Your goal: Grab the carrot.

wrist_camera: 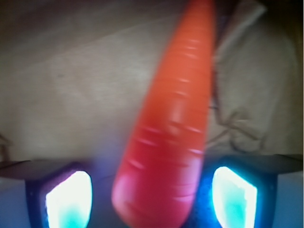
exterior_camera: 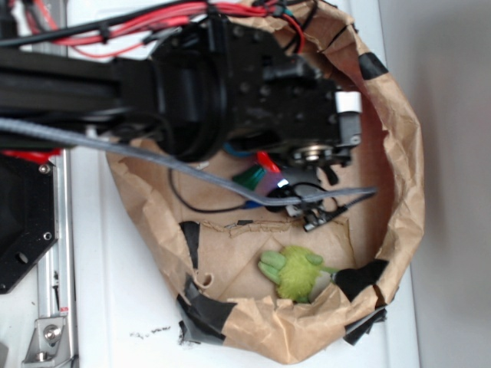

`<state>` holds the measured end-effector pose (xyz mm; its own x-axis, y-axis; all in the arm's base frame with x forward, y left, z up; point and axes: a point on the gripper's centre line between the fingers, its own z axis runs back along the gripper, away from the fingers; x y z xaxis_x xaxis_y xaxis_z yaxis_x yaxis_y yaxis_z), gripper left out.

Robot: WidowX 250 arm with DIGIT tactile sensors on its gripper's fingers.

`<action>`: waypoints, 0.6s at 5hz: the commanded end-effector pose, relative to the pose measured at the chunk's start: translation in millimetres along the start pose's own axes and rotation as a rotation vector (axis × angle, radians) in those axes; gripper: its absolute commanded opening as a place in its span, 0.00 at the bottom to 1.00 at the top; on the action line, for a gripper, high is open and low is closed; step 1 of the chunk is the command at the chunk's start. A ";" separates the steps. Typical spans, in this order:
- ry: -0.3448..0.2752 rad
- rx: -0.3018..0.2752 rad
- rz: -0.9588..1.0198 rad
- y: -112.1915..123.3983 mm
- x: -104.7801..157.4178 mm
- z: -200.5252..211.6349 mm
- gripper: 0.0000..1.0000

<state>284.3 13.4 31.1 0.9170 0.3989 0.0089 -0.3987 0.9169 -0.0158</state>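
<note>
The carrot point(wrist_camera: 175, 128) fills the middle of the wrist view, glossy orange, its thick end near the camera and its tip pointing away over brown paper. My gripper point(wrist_camera: 152, 195) is open, with one glowing pad point(wrist_camera: 69, 199) on each side of the thick end. A small gap shows on the left, and the right pad point(wrist_camera: 233, 195) is almost touching. In the exterior view the black arm hides most of this. The red and green glow of my gripper pads shows under the wrist.
Everything sits inside a round bin walled with crumpled brown paper point(exterior_camera: 400, 153) patched with black tape. A fuzzy lime-green plush toy point(exterior_camera: 295, 272) lies near the bin's front wall. A grey cable point(exterior_camera: 192, 170) and black wires point(exterior_camera: 318, 215) hang across the middle.
</note>
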 end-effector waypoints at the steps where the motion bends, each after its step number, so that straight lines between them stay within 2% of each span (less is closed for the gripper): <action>1: 0.016 -0.090 0.103 -16.8 10.9 16.9 0.00; 3: 0.013 0.016 0.069 -12.8 2.0 -8.8 0.00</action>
<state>292.2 3.3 26.6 0.8853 0.4651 0.0033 -0.4651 0.8853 -0.0004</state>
